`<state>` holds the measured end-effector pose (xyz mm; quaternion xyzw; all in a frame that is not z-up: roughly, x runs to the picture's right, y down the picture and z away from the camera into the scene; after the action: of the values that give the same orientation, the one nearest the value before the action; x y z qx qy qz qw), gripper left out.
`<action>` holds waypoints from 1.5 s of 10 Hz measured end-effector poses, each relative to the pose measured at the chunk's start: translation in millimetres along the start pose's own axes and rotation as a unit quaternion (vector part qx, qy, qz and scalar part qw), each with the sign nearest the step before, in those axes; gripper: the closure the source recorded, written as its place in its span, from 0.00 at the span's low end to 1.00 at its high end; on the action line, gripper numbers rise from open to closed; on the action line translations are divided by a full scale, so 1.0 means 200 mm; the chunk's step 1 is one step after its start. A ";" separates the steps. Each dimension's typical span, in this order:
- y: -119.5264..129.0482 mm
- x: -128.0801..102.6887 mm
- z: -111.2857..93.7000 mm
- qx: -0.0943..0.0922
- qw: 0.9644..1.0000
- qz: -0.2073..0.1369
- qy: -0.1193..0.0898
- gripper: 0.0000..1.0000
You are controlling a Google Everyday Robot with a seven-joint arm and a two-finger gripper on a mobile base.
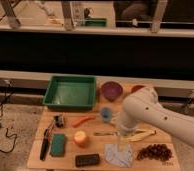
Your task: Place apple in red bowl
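The apple point(80, 138), small, round and yellow-orange, sits on the wooden table point(35, 159), left of centre. The red bowl point(136, 88) is at the back right beside the purple bowl point(111, 90); only its left rim shows behind my white arm. My gripper point(123, 141) hangs from the arm over the table's middle right, high above a grey cloth point(118, 155). It is to the right of the apple and apart from it. Nothing shows in the gripper.
A green tray point(70, 92) stands at the back left. A thin orange carrot-like piece point(83, 120), a blue cup point(106, 114), a green sponge point(58, 144), a dark block point(87, 160), a black utensil point(44, 145), a banana point(144, 135) and grapes point(156, 151) lie around.
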<state>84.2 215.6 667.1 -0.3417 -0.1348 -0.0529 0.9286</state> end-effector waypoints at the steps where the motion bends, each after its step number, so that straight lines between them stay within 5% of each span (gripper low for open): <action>1: 0.00 -0.03 0.01 -0.002 1.000 -0.004 -0.002 0.20; 9: 0.00 -0.05 0.06 -0.011 1.000 -0.010 0.003 0.20; 15: -0.14 -0.41 0.33 -0.033 0.998 -0.057 0.007 0.20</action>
<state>-14.6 237.5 709.7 -0.3638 -0.1454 -0.1126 0.9131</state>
